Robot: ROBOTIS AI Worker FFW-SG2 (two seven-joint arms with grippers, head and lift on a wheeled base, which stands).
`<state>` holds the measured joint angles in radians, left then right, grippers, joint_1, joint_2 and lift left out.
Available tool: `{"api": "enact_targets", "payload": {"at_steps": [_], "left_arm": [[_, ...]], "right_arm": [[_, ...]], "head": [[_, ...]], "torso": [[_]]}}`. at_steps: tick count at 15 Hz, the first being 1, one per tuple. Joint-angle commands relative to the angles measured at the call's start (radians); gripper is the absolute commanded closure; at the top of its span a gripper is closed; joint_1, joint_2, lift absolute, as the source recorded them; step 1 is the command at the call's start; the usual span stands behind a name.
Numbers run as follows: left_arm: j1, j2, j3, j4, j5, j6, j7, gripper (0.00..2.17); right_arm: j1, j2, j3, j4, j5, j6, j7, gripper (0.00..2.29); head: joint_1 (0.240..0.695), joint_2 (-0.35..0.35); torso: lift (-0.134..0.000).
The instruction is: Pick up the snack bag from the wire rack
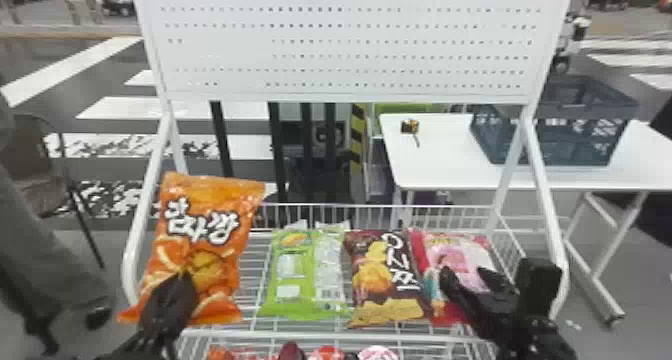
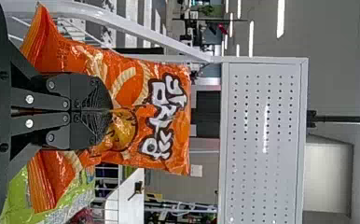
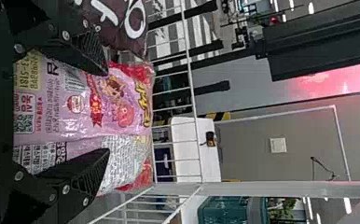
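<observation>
One big white wire rack [image 1: 220, 54], one orange snack bag [image 1: 210, 199] in front of the left pincer [image 1: 185, 276].
Bag's at the rack's left end, pretty much upright with a bit of a lean, and that pincer is closed against the lower part of its front. Next size down, a green bag [image 1: 300, 296], brown bag [image 1: 395, 304] and pink bag [image 1: 475, 246] sit side by side in the basket, with the right pincer [image 1: 463, 271] wide open at the pink one.
</observation>
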<state>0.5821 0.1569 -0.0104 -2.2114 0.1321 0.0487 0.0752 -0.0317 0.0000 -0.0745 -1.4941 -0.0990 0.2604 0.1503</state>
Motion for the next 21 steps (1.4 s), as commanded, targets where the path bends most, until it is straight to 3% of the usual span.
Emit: {"api": "enact_targets", "payload": {"at_steps": [1, 3, 7, 10, 13, 18, 21], "left_arm": [[-0.007, 0.001, 0.001, 0.002, 0.001, 0.003, 0.000, 2.11], [-0.010, 0.004, 0.001, 0.009, 0.004, 0.003, 0.000, 2.11], [-0.010, 0.006, 0.001, 0.015, 0.006, 0.000, 0.000, 2.11], [-0.008, 0.006, -0.002, 0.013, 0.007, 0.000, 0.000, 2.11], [-0.008, 0.007, -0.011, 0.018, 0.006, 0.000, 0.000, 2.11], [-0.010, 0.009, -0.010, 0.016, 0.009, -0.013, 0.008, 2.11], [-0.010, 0.012, -0.006, 0.015, 0.015, -0.016, 0.008, 2.11]], "right_arm": [[-0.004, 0.001, 0.001, -0.012, 0.010, 0.052, 0.000, 1.90], [-0.001, 0.001, 0.002, -0.023, 0.012, 0.061, -0.012, 2.20], [0.055, 0.001, 0.004, -0.117, 0.015, 0.058, -0.060, 2.22], [0.138, 0.001, -0.001, -0.261, 0.009, 0.061, -0.087, 2.22], [0.239, 0.001, -0.002, -0.416, -0.021, 0.061, -0.081, 2.22], [0.473, 0.001, -0.007, -0.689, -0.039, 0.046, -0.020, 2.22], [0.636, 0.001, -0.025, -0.768, -0.045, -0.077, -0.008, 2.22]], "head": [[0.499, 0.000], [0.499, 0.000], [0.499, 0.000], [0.499, 0.000], [0.499, 0.000], [0.499, 0.000], [0.499, 0.000]], "torso": [[0.000], [0.000], [0.000], [0.000], [0.000], [0.000], [0.000]]}}
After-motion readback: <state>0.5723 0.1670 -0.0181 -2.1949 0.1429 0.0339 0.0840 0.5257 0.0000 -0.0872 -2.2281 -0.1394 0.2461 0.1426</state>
